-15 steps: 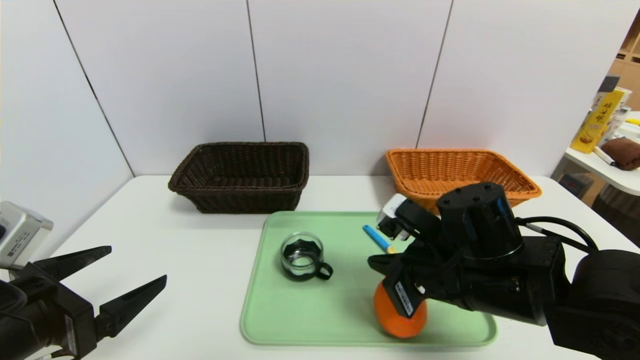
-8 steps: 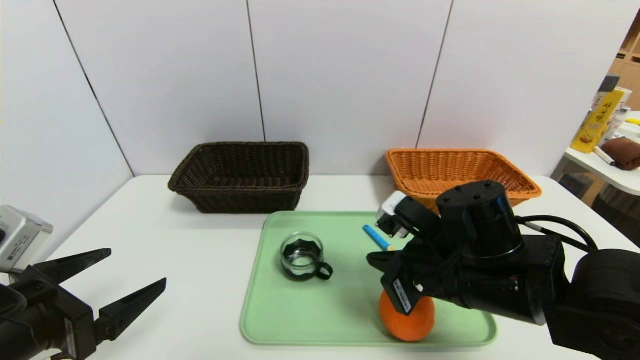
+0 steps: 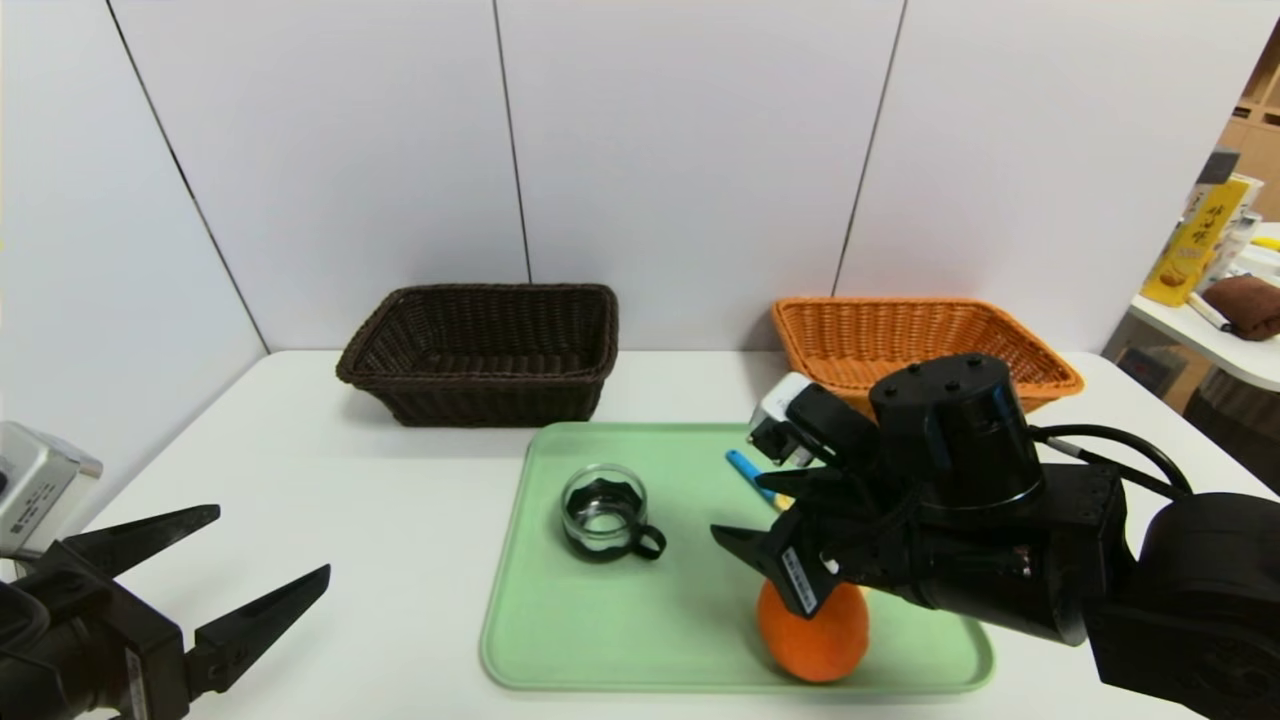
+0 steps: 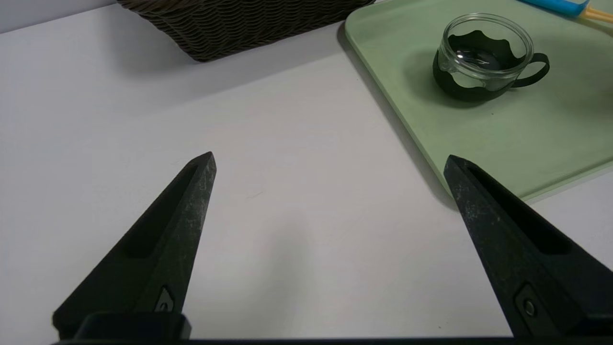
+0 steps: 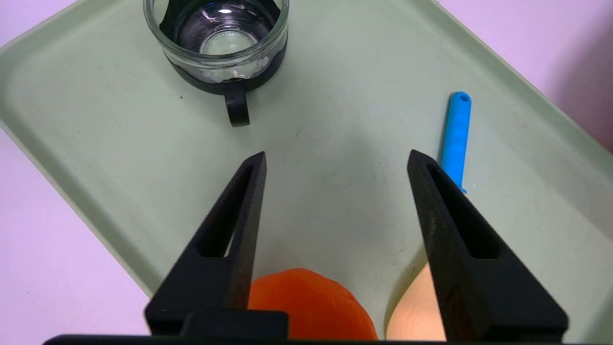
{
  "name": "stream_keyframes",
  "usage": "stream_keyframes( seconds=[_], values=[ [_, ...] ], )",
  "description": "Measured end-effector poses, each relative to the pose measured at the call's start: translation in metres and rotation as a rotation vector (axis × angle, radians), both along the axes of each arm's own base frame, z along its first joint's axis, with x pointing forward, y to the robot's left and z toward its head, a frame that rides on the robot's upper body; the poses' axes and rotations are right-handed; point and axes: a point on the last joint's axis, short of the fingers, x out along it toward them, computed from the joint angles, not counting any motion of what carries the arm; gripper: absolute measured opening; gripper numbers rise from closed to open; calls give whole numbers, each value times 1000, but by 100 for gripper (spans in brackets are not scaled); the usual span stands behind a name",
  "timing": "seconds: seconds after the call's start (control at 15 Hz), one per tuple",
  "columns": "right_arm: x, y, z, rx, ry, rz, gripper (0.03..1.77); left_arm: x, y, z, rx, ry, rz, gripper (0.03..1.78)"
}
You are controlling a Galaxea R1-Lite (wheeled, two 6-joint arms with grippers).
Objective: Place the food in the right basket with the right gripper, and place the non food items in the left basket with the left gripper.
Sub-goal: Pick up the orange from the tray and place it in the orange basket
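Under right end effector (image 5: 335, 160): spoon bowl (image 5: 414, 311)

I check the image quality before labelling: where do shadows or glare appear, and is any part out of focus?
Head view: soft shadow beneath the orange on the green tray; nothing blurred. Left wrist view: the glass cup casts a shadow on the tray; its glass shows a small glare. Right wrist view: bright glare inside the cup; the right tool looks sharp.
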Motion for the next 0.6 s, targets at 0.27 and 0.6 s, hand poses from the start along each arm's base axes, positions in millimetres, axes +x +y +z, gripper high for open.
stream_keyframes(
  seconds=[0.27, 0.6],
  values=[
    [-2, 1, 5, -8, -27, -14, 134, -1, 0, 0, 0, -1, -1, 169],
    [-9, -7, 18, -92, -59, -4, 151, -2, 0, -1, 0, 0, -2, 169]
  ],
)
